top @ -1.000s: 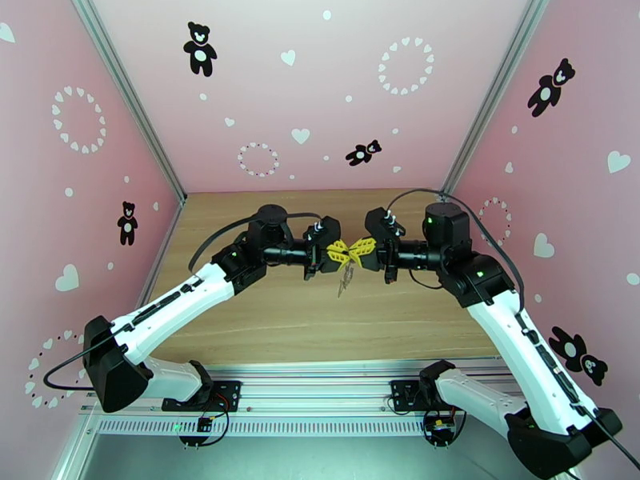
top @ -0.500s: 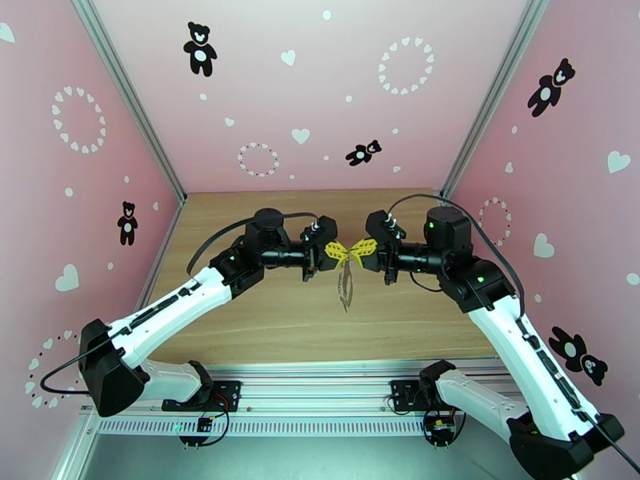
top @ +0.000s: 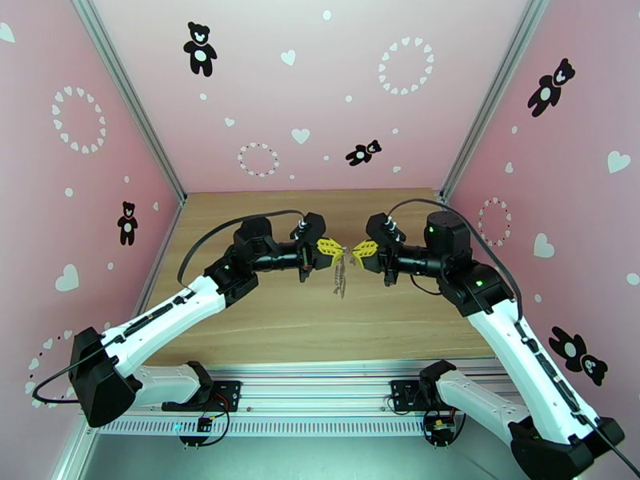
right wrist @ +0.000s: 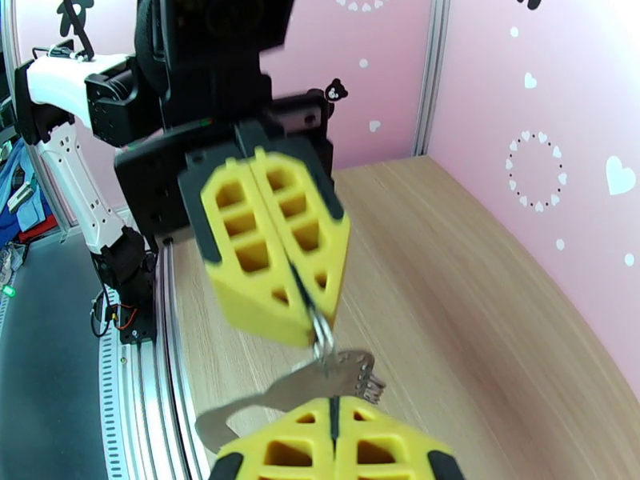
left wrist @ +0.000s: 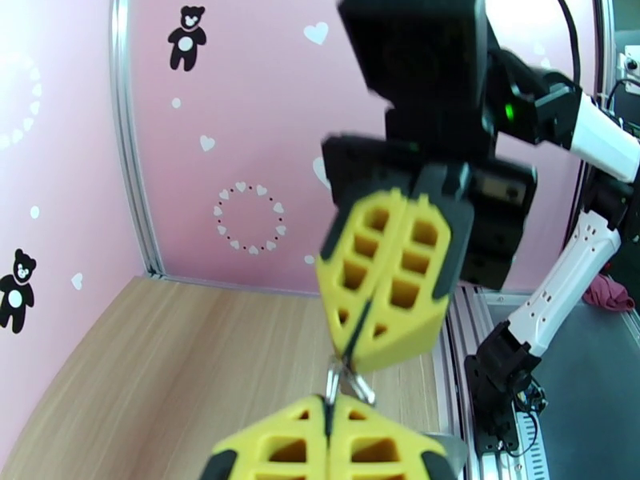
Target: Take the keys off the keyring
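The left hand (top: 334,250) and right hand (top: 358,253) meet tip to tip above the middle of the surface (top: 264,330), well apart from its edges. Both are closed narrow. The left pinches the keyring (right wrist: 322,334); the right appears to pinch it too. The link axis runs from left edge to right edge. Neither hand is nearer, so separation likely calls for opposed pulls along that axis.

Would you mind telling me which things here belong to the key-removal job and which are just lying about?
Job: keys, keyring, left gripper, right gripper, both shut on the keyring.
Lying about: reddish cloth, off beyond the rail; the table is only underneath.
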Motion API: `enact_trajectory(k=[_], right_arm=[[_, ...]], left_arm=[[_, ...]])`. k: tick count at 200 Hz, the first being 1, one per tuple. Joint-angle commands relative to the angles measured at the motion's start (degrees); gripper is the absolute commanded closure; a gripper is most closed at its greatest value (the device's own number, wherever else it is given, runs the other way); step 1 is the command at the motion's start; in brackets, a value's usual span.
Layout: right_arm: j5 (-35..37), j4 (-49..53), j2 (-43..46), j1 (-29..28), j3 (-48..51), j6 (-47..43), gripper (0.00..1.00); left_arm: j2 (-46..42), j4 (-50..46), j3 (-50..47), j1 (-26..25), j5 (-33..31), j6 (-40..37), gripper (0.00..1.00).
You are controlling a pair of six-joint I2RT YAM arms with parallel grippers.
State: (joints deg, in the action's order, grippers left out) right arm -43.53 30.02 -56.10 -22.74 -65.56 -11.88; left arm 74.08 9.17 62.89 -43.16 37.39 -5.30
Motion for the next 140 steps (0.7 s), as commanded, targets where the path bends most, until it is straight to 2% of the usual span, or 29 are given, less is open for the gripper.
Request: enact_trajectory(k=[1, 22, 42, 57, 82, 111, 140], right_arm=[[2.6, -2.3, 1.1, 0.1, 2.6, 1.3, 1.0], [6.6, -5.3, 0.3, 0.2, 4.3, 4.5, 1.0], [15.1, -8.9, 0.0, 0.2, 7.9, 10.2, 1.0], [22.4, -13.1, 0.3, 0.2, 11.9, 18.3, 1.0], [23.0, -20.4, -2.2, 0.2, 18.9, 29.5, 1.0], [26.2, -28.8, -7.6, 0.2, 25.5, 39.5, 1.0], [24.7, -33.0, -16.7, 0.2, 26.6, 43.3, 1.0]], left_arm=[[-1.9, 4.8, -0.7, 0.4, -2.7, 2.8, 1.0], [-2.5, 2.8, -1.9, 0.5, -9.2, 3.6, 1.0], [-3.0, -0.6, -2.6, 0.5, -19.8, 5.3, 1.0], [-2.8, -6.0, -1.4, 0.5, -27.4, 5.6, 1.0], [-1.7, -11.6, 0.1, 0.6, -36.0, 6.5, 1.0], [0.3, -13.8, 1.1, 0.7, -40.8, 8.3, 1.0], [2.2, -15.0, 2.2, 0.7, -42.6, 10.0, 1.0]])
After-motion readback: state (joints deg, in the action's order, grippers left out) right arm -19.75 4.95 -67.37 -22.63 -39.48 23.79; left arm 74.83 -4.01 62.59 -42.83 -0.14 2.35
